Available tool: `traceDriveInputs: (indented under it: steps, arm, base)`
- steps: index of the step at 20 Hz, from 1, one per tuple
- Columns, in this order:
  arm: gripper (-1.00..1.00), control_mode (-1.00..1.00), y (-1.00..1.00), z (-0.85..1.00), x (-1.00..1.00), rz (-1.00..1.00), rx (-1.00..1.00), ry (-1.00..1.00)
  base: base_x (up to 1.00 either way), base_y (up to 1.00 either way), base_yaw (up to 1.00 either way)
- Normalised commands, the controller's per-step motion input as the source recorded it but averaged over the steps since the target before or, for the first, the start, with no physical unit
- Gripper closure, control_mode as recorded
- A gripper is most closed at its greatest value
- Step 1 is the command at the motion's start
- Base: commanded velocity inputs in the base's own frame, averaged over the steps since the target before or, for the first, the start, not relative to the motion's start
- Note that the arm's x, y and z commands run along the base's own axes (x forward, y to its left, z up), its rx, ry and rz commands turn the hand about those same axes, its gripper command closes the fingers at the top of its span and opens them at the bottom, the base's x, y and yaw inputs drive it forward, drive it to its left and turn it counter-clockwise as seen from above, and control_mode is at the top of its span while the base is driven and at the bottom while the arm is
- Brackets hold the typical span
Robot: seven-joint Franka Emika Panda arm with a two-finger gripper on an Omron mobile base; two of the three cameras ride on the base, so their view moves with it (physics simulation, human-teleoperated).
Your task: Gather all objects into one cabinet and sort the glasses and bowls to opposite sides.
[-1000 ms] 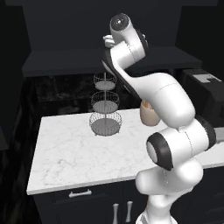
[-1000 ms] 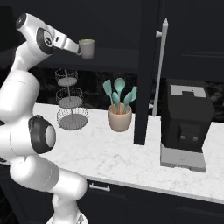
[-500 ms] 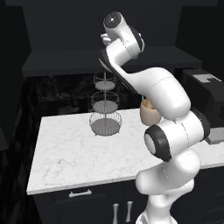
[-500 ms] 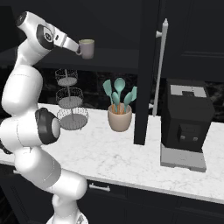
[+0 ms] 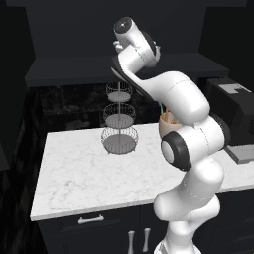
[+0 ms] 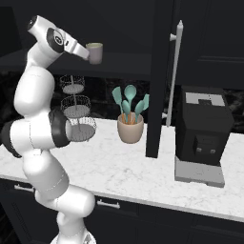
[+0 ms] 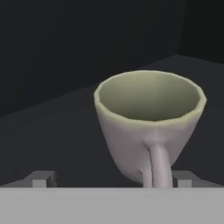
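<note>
A pale tan handled cup [image 7: 148, 118], one of the glasses, stands upright on the dark shelf [image 6: 121, 62] of the black wall cabinet. Its handle points back at the hand. My gripper [image 7: 113, 179] is open, with a fingertip low on each side of the cup's base and clear of it. From the right base view the cup [image 6: 95, 52] sits just beyond my gripper [image 6: 89, 52], high at the upper left. The cabinet's tall door [image 6: 159, 76] stands open, edge-on, with its silver bar handle [image 6: 174, 71]. The bowls are out of view.
On the white marble counter [image 5: 74, 178] below the shelf stand a three-tier wire basket stand [image 6: 76, 112], a tan pot of teal utensils [image 6: 130, 127] and a black machine [image 6: 202, 138] at the right. Lower cabinets with short silver handles [image 5: 92, 219] run under the counter.
The arm's lower links and elbow have swung round toward the middle of the view. The hand has moved in toward the cup on the shelf, which stays where it was, and the jaws stay wide.
</note>
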Motion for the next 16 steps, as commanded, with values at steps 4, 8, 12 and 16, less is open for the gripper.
traceDriveInputs:
  steps: [4, 8, 12, 16]
  arm:
    - [-1.00, -1.00, -0.12, -0.02, 0.05, -0.01, 0.04, 0.00]
    - [-1.00, -1.00, -0.13, 0.00, 0.16, 0.00, 0.01, 0.00]
    - [-1.00, -1.00, -0.09, -0.04, 0.19, 0.00, 0.00, 0.00]
    - [-1.00, -1.00, -0.02, -0.02, 0.18, -0.01, 0.00, 0.00]
  base:
    - [0.00, 0.00, 0.00]
    - [0.00, 0.00, 0.00]
    - [0.00, 0.00, 0.00]
    - [0.00, 0.00, 0.00]
